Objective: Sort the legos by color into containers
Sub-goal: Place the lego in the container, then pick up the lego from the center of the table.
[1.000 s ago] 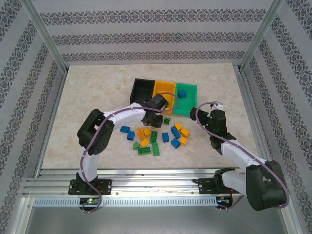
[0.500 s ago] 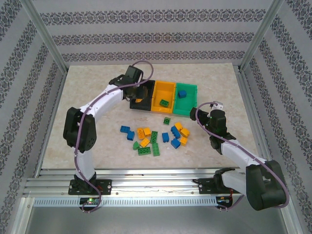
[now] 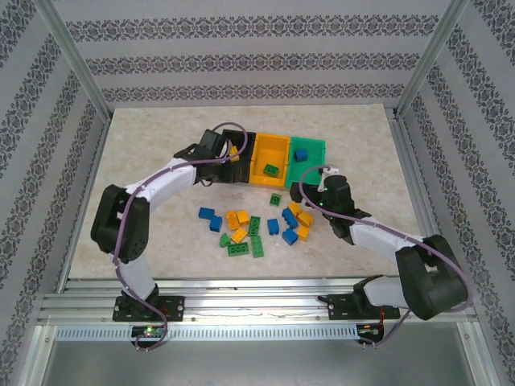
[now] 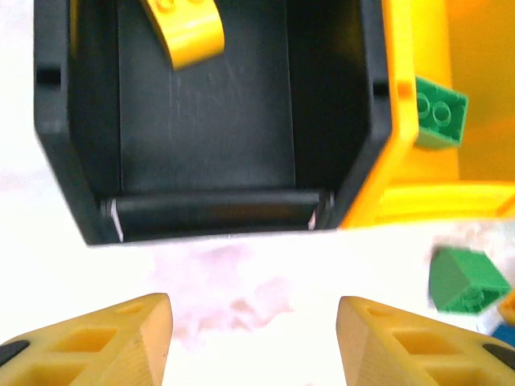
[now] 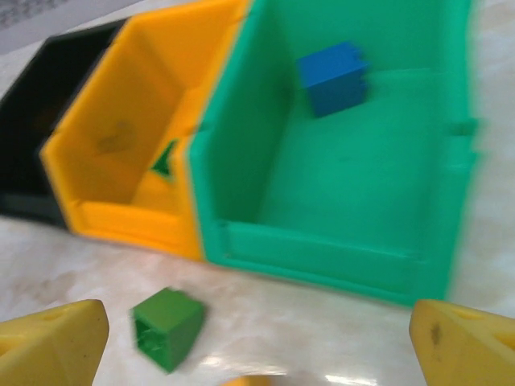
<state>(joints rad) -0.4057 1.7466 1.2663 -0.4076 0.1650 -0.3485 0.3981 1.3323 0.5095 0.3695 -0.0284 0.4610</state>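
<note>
Left wrist view — left pincer (image 4: pixel 253 322) gapes empty facing black bin (image 4: pixel 72 161); right pincer (image 5: pixel 257 326) gapes too.

The pale, marble-look flat bench (image 3: pixel 161 137) has grey striped, flower-pattern walls (image 3: pixel 241 56) around it, shiny metal corner posts (image 3: pixel 74 60), and a silver metal rail (image 3: pixel 257 310) along its near edge.

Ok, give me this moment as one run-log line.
left gripper: open, empty, at black bin; black bin: yellow brick; yellow bin: green brick; green bin: blue brick; right gripper: open, empty
</note>
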